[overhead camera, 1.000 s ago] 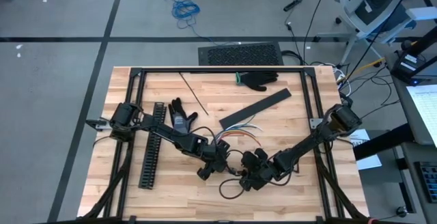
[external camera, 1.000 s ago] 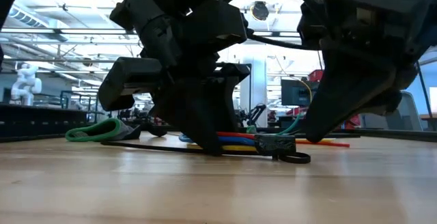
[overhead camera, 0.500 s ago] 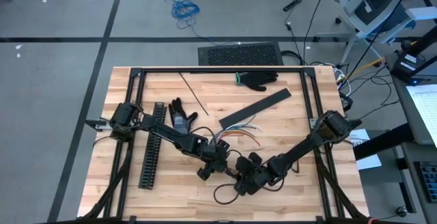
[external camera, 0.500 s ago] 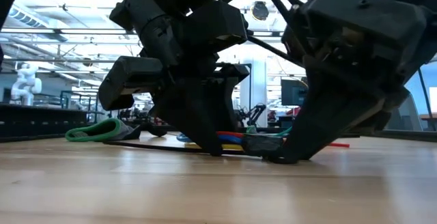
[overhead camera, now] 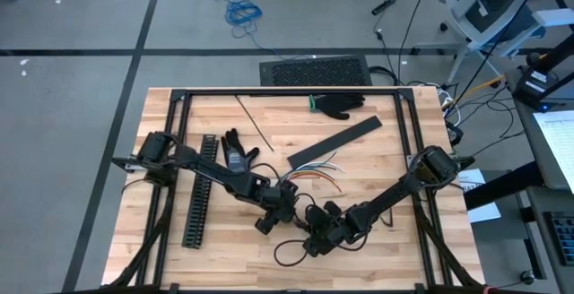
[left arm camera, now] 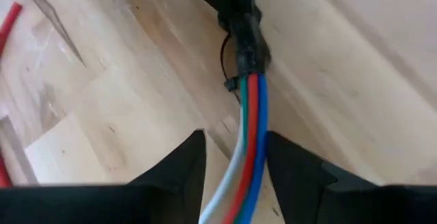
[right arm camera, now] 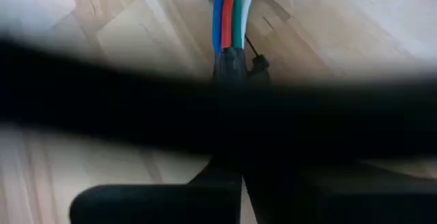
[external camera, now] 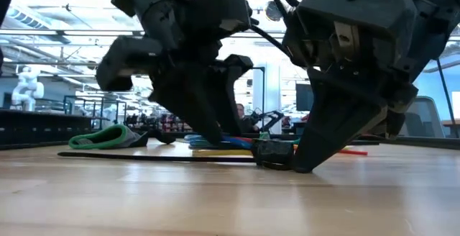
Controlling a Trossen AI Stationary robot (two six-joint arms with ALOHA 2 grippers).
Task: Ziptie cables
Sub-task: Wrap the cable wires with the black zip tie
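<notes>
right gripper: [overhead camera: 316, 240] has just snapped shut after sitting half open a moment ago, and it has come down to the tabletop. In its wrist view the fingers [right arm camera: 225, 183] are shut just past the dark sheathed end of the cables [right arm camera: 231, 5], right by the small zip-tie head [right arm camera: 259, 63].
left gripper: [overhead camera: 267, 222] no change in spread, its fingers [left arm camera: 179, 166] straddle the cables, one on each side; can't tell if they actually pinch.
cables: [overhead camera: 305, 176] fanned ends lie mid-tabletop, the bundled part runs between the two grippers, nearer the near edge.
tie tail: [external camera: 151, 157] lies flat on the wood and now runs straight out sideways; the small loop it showed a second ago is gone.
meaning: looks like the pull-tight step, with the left gripper still part open around the bundle. That's my read, not a given.
</notes>
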